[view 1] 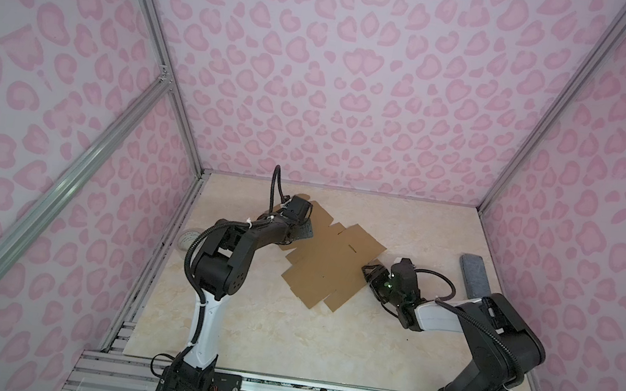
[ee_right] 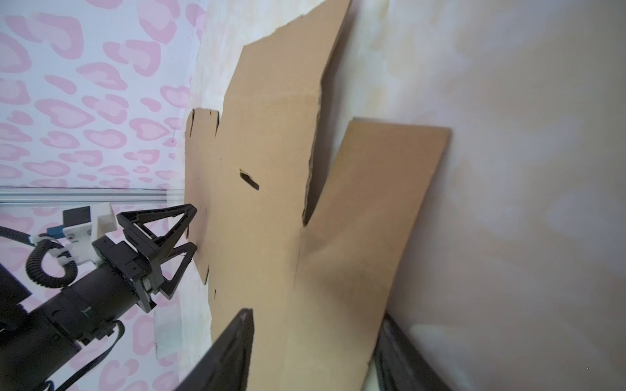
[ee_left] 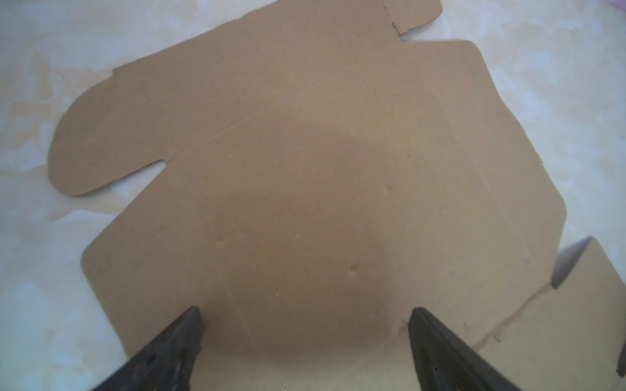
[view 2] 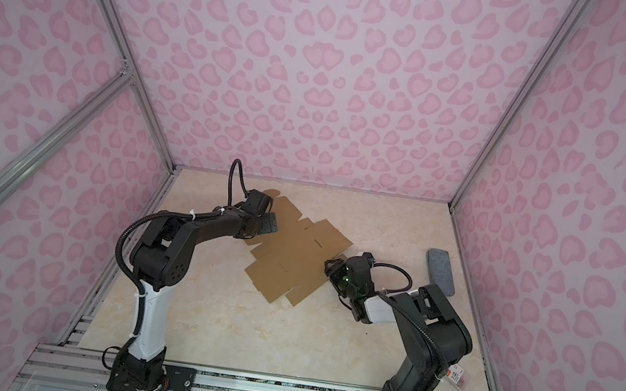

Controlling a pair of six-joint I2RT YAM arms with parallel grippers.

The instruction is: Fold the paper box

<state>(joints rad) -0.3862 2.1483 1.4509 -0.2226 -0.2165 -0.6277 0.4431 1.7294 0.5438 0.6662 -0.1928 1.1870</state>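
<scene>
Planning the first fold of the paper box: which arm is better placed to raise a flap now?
Right, probably. The right gripper stands open astride a side flap of the paper box, while the left gripper sits open over a flat panel, gripping nothing.

The left tool (ee_left: 305,313) is pointing down, jaws spread wide; the right tool (view 1: 370,270) is reaching sideways, jaws partly apart.

Both top views: high overhead, far, facing down, sharing the whole table (view 1: 281,339) | left wrist: close, straight down onto paper box (ee_left: 305,203) | right wrist: low, close, along same box.
</scene>
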